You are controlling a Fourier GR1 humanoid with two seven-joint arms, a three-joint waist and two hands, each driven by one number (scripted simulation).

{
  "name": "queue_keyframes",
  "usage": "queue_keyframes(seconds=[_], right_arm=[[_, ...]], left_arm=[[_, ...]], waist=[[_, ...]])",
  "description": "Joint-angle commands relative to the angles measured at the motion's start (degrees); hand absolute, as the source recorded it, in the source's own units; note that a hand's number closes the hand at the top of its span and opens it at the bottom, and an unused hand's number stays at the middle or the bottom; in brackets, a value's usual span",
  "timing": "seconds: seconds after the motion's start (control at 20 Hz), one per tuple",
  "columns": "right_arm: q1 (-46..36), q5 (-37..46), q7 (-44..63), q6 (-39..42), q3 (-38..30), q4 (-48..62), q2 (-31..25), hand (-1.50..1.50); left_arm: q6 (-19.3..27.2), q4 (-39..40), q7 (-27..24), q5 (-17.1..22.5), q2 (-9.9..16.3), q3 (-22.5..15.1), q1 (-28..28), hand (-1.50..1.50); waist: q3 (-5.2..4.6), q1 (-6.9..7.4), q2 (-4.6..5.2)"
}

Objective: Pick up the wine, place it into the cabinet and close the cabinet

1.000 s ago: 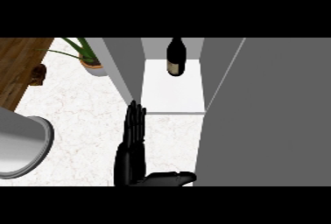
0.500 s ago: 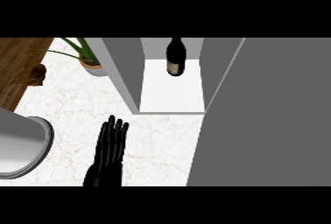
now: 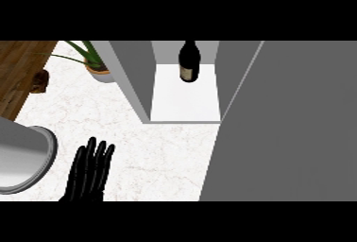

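Wine (image 3: pixel 188 61) stands upright inside the open cabinet (image 3: pixel 132 80), on its white shelf floor toward the back, apart from both side walls. No hand touches it. Judged handling: glass bottle, rigid, smooth and likely slippery, fairly heavy if full, top-heavy enough to tip if knocked, and breakable; if it had to be taken again, the wide body just below the shoulder would be the place, not the narrow neck. With the bottle already in place, the remaining step looks like shutting the door (image 3: pixel 286 132), which appears as a broad grey panel swung out on the right, its edge running down from the cabinet's right wall. Left hand (image 3: pixel 89 172) lies low at the view's lower left over the white surface (image 3: pixel 153 156), fingers straight and held close side by side, holding nothing, well apart from cabinet and door. Right hand does not show. Hidden or unclear: bottle's top is cut off by the upper edge; label detail unreadable; no handle visible on the door; door hides whatever is behind it. Also present: plant (image 3: pixel 94 64) at upper left, grey round vessel (image 3: pixel 24 160) cut off at left edge, wooden strip (image 3: pixel 21 71) with a small dark object I cannot identify.
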Motion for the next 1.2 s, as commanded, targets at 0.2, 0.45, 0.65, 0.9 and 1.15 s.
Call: queue_keyframes(seconds=[0.2,0.45,0.65,0.9,1.15], right_arm=[[6.60,-7.86,2.02,0.75,6.73,-2.43,2.78,1.50],[6.52,-5.20,5.93,1.35,16.95,-5.18,2.43,1.50],[4.71,0.66,5.19,0.40,25.23,-5.01,3.22,1.50],[1.71,5.65,6.44,-6.69,34.74,-3.76,3.23,1.50],[-1.93,11.50,3.14,-15.79,44.38,1.18,3.19,1.50]], left_arm=[[-8.59,-2.39,-4.13,6.60,6.27,10.40,7.34,-1.50],[-11.20,-1.05,-2.45,10.58,7.79,17.07,6.71,-1.50],[-13.95,-5.72,-1.31,13.97,11.35,22.34,11.08,-1.50],[-19.60,-2.21,-1.50,16.62,12.65,27.99,12.96,-1.50],[-22.97,-0.69,-1.55,17.35,13.74,30.72,13.06,-1.50]], waist=[[-0.02,0.41,0.06],[-0.06,0.21,0.01],[-0.07,0.50,-0.14],[-0.10,0.32,-0.13],[-0.17,0.18,-0.27]])
